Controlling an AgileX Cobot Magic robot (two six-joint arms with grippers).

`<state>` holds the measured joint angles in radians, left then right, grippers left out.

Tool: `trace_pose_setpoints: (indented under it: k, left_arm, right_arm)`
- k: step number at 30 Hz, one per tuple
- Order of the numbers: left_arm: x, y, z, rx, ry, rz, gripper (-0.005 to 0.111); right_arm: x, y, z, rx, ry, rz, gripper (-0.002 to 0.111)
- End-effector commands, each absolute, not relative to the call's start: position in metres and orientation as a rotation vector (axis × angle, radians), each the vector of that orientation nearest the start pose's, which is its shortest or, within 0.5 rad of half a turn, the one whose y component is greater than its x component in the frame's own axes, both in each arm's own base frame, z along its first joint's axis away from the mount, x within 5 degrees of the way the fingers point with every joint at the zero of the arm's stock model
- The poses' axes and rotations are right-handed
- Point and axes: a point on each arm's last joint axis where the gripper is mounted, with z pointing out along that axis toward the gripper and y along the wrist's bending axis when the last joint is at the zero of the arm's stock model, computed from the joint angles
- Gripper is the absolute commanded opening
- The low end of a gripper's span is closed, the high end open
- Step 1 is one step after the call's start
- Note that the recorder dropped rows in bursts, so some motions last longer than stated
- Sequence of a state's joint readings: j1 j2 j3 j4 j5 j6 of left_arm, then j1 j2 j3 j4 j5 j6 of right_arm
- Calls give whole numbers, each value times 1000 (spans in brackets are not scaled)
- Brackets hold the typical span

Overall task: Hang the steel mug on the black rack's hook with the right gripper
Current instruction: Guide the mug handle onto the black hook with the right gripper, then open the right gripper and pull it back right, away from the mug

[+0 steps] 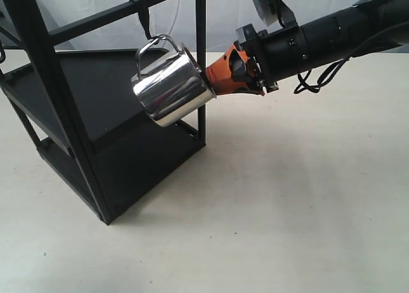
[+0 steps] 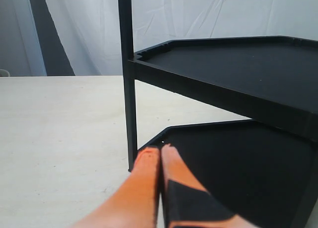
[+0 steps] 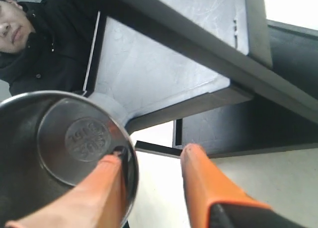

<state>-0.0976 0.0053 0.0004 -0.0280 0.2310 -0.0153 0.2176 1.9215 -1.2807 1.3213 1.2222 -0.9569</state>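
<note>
Steel mug (image 1: 171, 83), one, was hanging tilted by its handle from the hook (image 1: 144, 18) on the black rack (image 1: 96, 114) at the bench's far-left, right gripper fingers open around its rim. Left gripper (image 2: 160, 153) fingers closed, empty.

Bright, even light; steel mug (image 1: 171, 85) glares, soft table (image 1: 287, 210) shadows, close views blurred.

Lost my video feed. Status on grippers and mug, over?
Right gripper part open around steel mug's rim, handle hung on the hook. Left gripper shut, idle by black rack. Nothing blocking.

The pale table (image 1: 287, 210) carries the black rack (image 1: 108, 146).
</note>
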Motion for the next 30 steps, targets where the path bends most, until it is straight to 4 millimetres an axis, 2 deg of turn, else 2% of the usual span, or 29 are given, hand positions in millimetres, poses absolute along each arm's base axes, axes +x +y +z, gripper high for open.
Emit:
trace_pose_setpoints:
  k: [1,9,18,27,28,30]
  left_arm:
    - [55,-6,193,49,1707,-121,2]
    - [55,-6,193,49,1707,-121,2]
    - [55,-6,193,49,1707,-121,2]
    - [55,-6,193,49,1707,-121,2]
    - [55,-6,193,49,1707,-121,2]
    - [55,-6,193,49,1708,-120,2]
  right_arm:
    - [347,158,232,-598,2327,1586,37]
    - [350,151,234,-567,2316,1579,37]
    - [348,139,254,-562,2266,1544,37]
    - [348,126,266,-548,2243,1504,36]
    - [347,124,269,-551,2236,1492,33]
    - [346,116,276,-547,2225,1463,16]
